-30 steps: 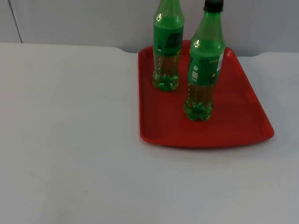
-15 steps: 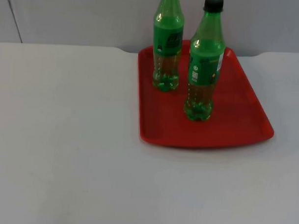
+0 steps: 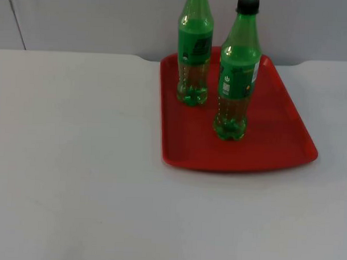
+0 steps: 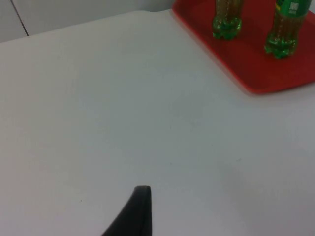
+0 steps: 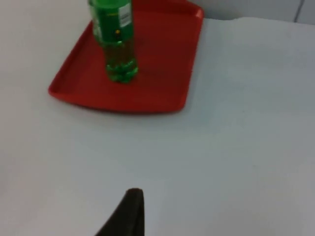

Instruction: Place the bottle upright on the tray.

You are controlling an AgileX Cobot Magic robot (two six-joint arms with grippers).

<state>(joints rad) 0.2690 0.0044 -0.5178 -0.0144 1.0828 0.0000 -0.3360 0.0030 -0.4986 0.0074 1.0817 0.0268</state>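
Looking at it, the job seems done: nearer bottle (image 3: pixel 237 81) stands upright on the red tray (image 3: pixel 276 139), second bottle (image 3: pixel 194 56) upright behind it. Left gripper (image 4: pixel 135 211) and right gripper (image 5: pixel 125 214) wait over bare table (image 3: pixel 75 161); can't tell their fingers' state.

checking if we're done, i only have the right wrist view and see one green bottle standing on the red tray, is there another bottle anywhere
observer: yes, a second bottle stands upright on the tray too, behind the front bottle you see.
operator: does mine have a cap
observer: yes, a black cap.
operator: where's the left gripper
observer: the left gripper is above bare table beside the tray, nothing at its fingertip; the right gripper likewise.
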